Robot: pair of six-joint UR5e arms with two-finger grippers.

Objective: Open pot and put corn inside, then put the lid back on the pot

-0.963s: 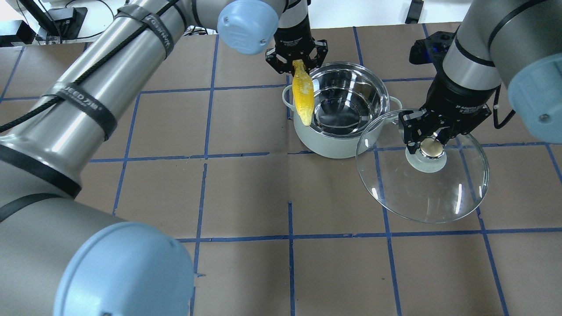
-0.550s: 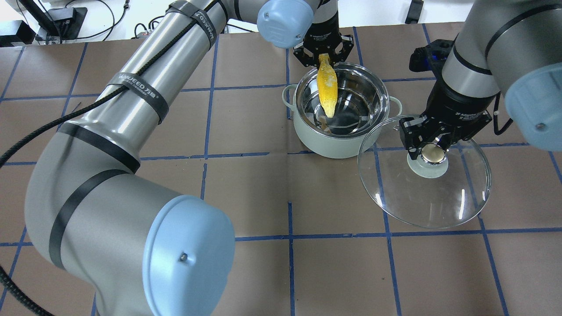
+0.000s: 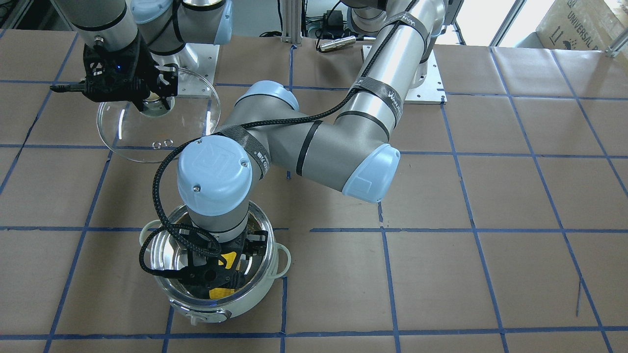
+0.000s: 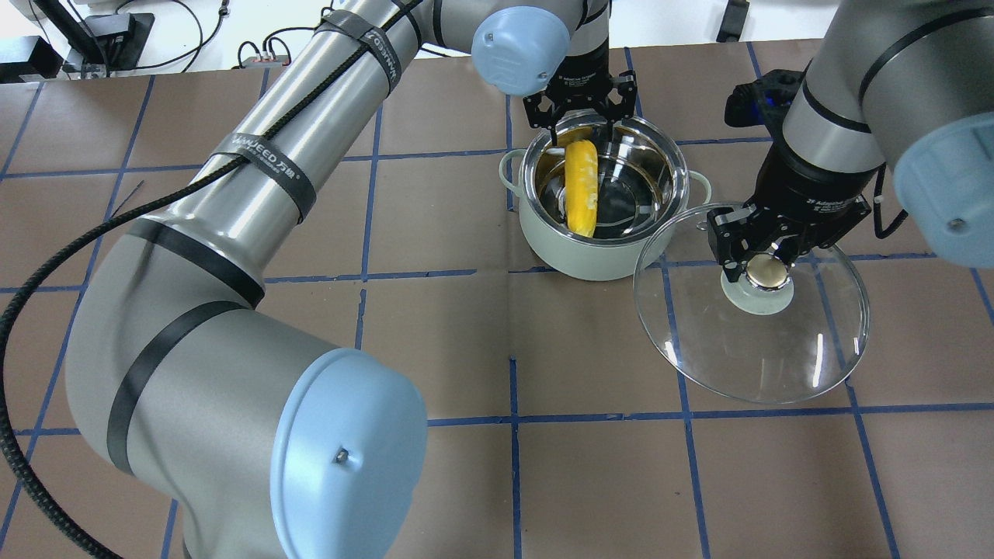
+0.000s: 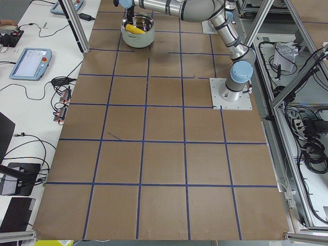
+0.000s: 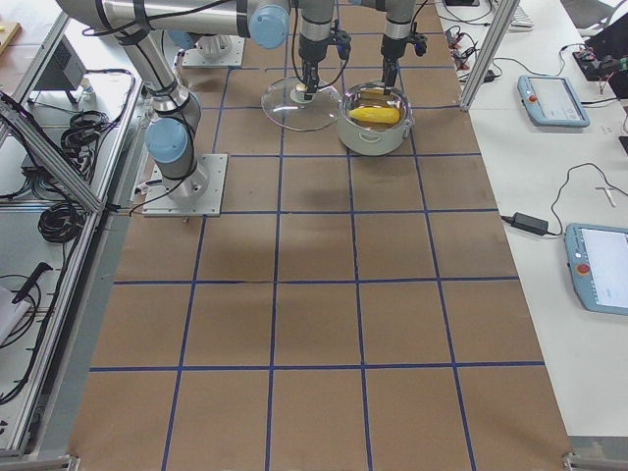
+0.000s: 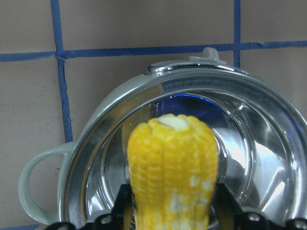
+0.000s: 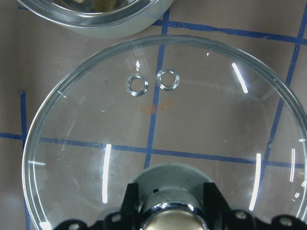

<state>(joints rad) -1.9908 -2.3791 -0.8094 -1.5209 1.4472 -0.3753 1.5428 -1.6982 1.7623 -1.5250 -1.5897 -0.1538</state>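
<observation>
The mint-green pot (image 4: 602, 264) stands open, also in the front view (image 3: 255, 299). The yellow corn (image 4: 581, 190) lies inside it, leaning toward the far wall; it also shows in the left wrist view (image 7: 172, 167) and the right side view (image 6: 376, 115). My left gripper (image 4: 582, 128) hangs over the pot's far rim, open, with its fingers either side of the corn's upper end and apart from it. My right gripper (image 4: 765, 268) is shut on the knob of the glass lid (image 4: 761, 349). It holds the lid above the table just right of the pot, overlapping the pot's rim. The vent holes (image 8: 152, 82) show.
Brown table surface with a grid of blue tape lines (image 4: 512, 423). The left arm's elbow (image 3: 363, 171) reaches across the table middle. Tablets and cables (image 6: 551, 98) lie on the side benches beyond the table edge.
My left gripper carried the corn right, from beside the pot's left rim to over the pot, and opened. The corn now lies inside the pot. The right gripper and lid barely moved.
</observation>
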